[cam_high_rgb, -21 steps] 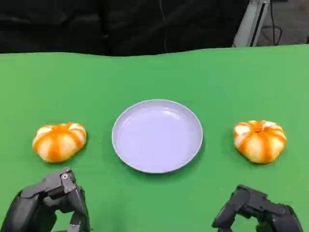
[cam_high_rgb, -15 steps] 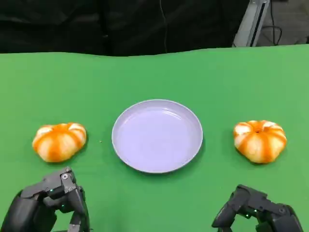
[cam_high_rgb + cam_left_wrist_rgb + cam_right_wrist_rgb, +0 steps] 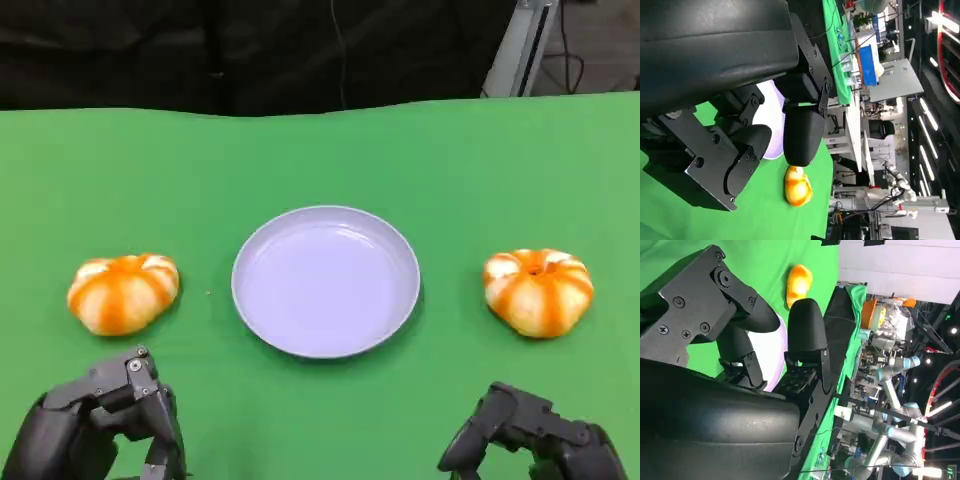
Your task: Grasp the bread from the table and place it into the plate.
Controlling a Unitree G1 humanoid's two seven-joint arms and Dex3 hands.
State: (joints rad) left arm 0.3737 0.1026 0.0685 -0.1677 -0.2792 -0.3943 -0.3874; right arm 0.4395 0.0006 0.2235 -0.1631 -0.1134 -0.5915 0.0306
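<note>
Two orange-and-white striped bread rolls lie on the green table. One bread [image 3: 122, 292] is to the left of the empty pale lilac plate [image 3: 325, 280], the other bread [image 3: 538, 291] to its right. My left hand [image 3: 100, 425] hovers near the table's front edge, just in front of the left bread, fingers apart and holding nothing. My right hand [image 3: 530, 440] is at the front right, in front of the right bread, also empty. Past my left hand's fingers [image 3: 802, 132], the left wrist view has a bread [image 3: 797, 186] and a strip of the plate [image 3: 772, 147]. The right wrist view has a bread [image 3: 799, 282] beyond the plate [image 3: 771, 357].
The green table [image 3: 320, 160] runs back to a dark edge at the far side. A metal stand [image 3: 520, 45] rises behind the back right. Workbenches and other robot arms [image 3: 890, 390] fill the room behind the table.
</note>
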